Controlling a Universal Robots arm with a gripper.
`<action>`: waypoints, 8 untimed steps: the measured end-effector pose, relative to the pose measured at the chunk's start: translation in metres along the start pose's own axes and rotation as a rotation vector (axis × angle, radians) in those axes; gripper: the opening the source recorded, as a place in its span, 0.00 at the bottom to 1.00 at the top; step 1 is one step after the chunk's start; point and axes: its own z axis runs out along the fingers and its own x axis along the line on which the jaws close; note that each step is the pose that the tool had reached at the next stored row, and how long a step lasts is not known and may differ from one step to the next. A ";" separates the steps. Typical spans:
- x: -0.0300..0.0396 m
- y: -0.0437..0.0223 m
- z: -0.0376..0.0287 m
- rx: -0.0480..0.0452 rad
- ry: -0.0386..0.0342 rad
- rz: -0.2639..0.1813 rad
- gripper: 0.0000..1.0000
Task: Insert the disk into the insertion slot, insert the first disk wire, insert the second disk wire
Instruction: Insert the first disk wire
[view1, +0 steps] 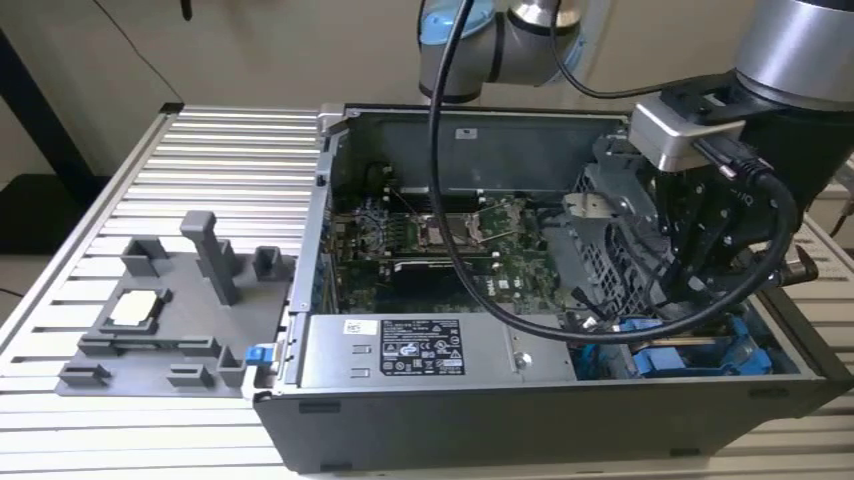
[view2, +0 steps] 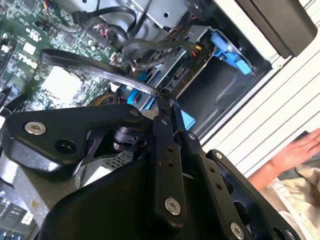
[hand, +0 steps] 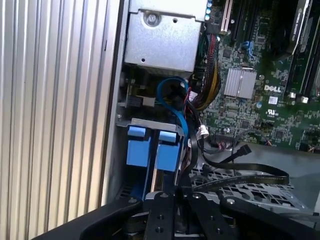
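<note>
Exterior view: gripper reaching into the open computer case (view1: 561, 420), above the blue-framed disk (view1: 694, 355) seated in the insertion slot (view1: 667, 340); second wrist view: gripper (view2: 167, 107) fingers closed on a flat black wire (view2: 95, 65); first wrist view: fingertips cut off.

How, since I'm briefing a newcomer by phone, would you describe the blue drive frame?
Find the open dark grey computer case on the ribbed aluminium table. Along its near wall sits a labelled silver power-supply box; beside that, towards the exterior view's right, lies the bright blue plastic drive frame. Its vivid blue stands out against grey metal and green circuit board.
</note>
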 end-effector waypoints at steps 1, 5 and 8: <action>0.0004 -0.0011 0.0001 -0.0154 -0.0027 -0.001 0.16; 0.0014 -0.0048 0.0007 -0.0422 -0.0135 -0.001 0.16; 0.0014 -0.0048 0.0007 -0.0423 -0.0140 -0.001 0.16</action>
